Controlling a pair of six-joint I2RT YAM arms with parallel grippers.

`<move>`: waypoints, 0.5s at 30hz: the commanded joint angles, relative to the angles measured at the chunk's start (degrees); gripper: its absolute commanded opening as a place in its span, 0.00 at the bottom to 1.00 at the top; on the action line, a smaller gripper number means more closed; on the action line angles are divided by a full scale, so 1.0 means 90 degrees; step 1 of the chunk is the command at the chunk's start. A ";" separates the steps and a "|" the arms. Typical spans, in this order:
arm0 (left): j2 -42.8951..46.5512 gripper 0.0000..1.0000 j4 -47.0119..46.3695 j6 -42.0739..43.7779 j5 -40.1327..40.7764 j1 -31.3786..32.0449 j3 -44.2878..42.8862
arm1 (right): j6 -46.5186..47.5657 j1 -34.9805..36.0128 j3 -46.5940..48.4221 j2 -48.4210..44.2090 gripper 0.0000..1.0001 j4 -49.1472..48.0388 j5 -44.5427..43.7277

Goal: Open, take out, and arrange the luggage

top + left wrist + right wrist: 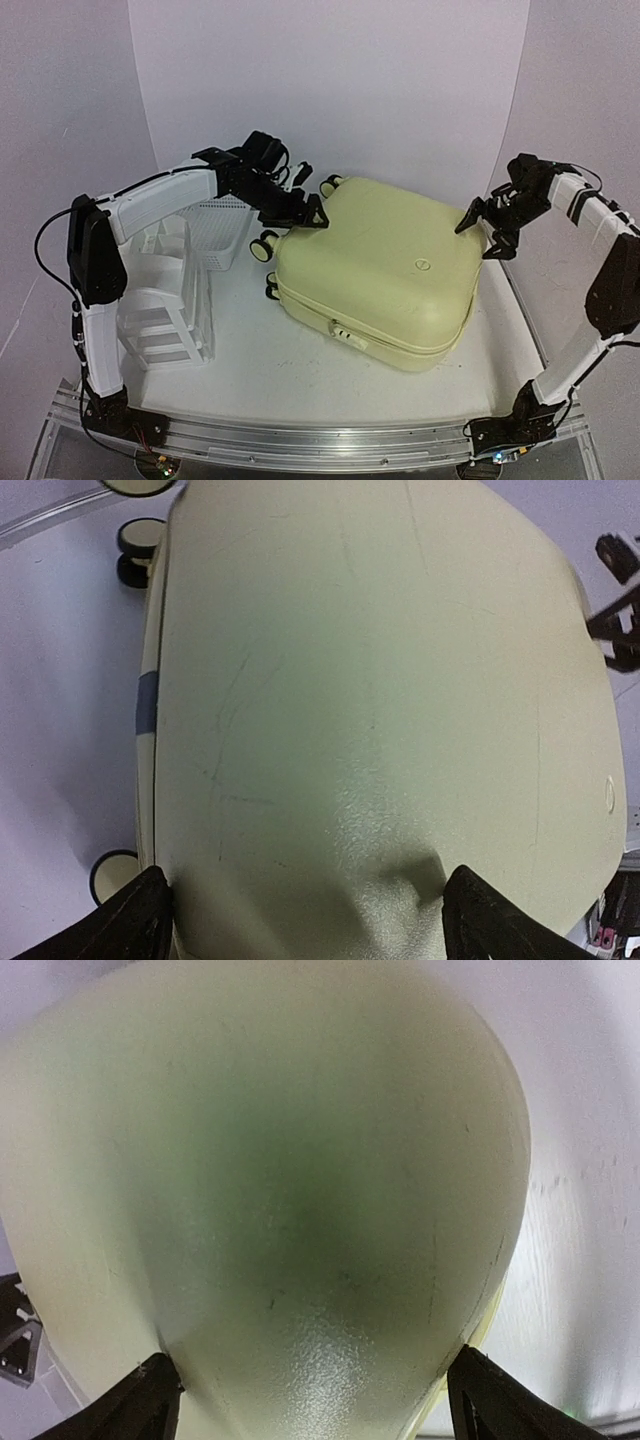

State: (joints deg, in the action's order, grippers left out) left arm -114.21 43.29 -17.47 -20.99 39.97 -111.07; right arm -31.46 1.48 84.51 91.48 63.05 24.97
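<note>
We see the shut luggage [380, 265] lying flat in the middle of the surface [250, 375], wheels toward the basket [225, 228]. Our left claw [308, 214] and right claw [482, 232] gape wide at opposite ends, gripping nothing.

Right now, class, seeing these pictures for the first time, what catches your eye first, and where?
The big pale-yellow luggage lies closed in the middle of the table, wheels toward the far left. The left gripper, open, hangs by those wheels; the right gripper, open, at its far right corner.
</note>
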 commanded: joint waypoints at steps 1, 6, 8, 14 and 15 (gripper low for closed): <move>0.0151 0.97 0.0088 0.0145 -0.0486 0.0764 -0.0059 | 0.0970 0.0110 0.0403 0.1003 0.97 -0.0280 -0.1290; 0.1632 0.99 -0.0307 0.0664 0.0503 0.0788 0.0884 | 0.1556 0.0110 0.0468 0.0609 0.98 0.0337 -0.2154; 0.2360 0.99 -0.0923 0.0649 0.0668 0.0819 0.1737 | 0.1628 0.0110 0.0442 0.0340 0.98 0.0540 -0.2263; 0.4375 0.95 -0.3647 0.0304 0.1033 0.1372 0.4868 | 0.1538 0.0115 0.0007 -0.0743 0.98 0.0681 -0.1703; 0.4594 0.93 -0.4177 0.0359 0.1162 0.1602 0.5288 | 0.1484 0.0119 -0.0105 -0.0934 0.98 0.0680 -0.1610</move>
State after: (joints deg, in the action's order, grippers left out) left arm -80.34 26.17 -14.02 -14.35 49.87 -76.01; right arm -19.64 2.44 87.35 89.08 61.76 12.49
